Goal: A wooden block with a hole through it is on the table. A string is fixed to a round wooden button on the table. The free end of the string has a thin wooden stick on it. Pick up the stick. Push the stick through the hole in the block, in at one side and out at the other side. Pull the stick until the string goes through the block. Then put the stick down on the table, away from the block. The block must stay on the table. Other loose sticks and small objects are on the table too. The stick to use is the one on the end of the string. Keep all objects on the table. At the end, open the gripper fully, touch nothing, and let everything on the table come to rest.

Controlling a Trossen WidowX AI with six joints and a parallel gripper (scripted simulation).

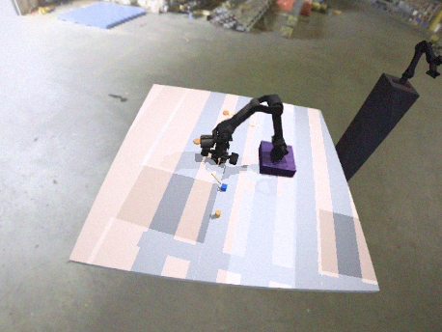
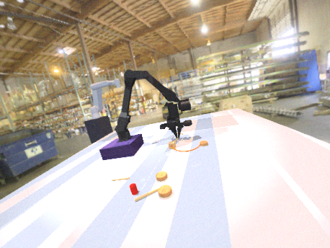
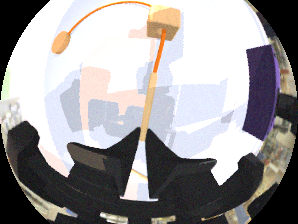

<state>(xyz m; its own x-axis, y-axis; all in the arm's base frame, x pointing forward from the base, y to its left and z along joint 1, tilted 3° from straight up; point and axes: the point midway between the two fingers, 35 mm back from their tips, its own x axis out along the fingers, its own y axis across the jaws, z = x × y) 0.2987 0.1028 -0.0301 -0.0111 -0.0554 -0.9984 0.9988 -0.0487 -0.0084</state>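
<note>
The wooden block [image 3: 163, 31] [image 2: 172, 145] stands on the table; the gripper hides it in the top view. The orange string [image 3: 158, 52] [image 2: 185, 151] runs from the round button [image 3: 61, 42] [image 2: 204, 143] [image 1: 197, 141] in a curve to the block's far side. It comes out of the hole on the side toward my gripper and joins the stick. The stick [image 3: 149, 102] is fully outside the block, on my gripper's side. My gripper [image 3: 143, 131] [image 2: 177, 138] is shut on the stick's far end, low over the table.
A loose stick [image 1: 216, 178] lies by a blue cube [image 1: 224, 187], with a small wooden piece [image 1: 217, 213] beyond. Toward the exterior camera are a red cylinder [image 2: 133, 189], two wooden discs [image 2: 161, 176] [image 2: 165, 191] and two loose sticks [image 2: 147, 195] [image 2: 120, 179]. The purple arm base [image 2: 122, 148] [image 3: 260, 90] is nearby.
</note>
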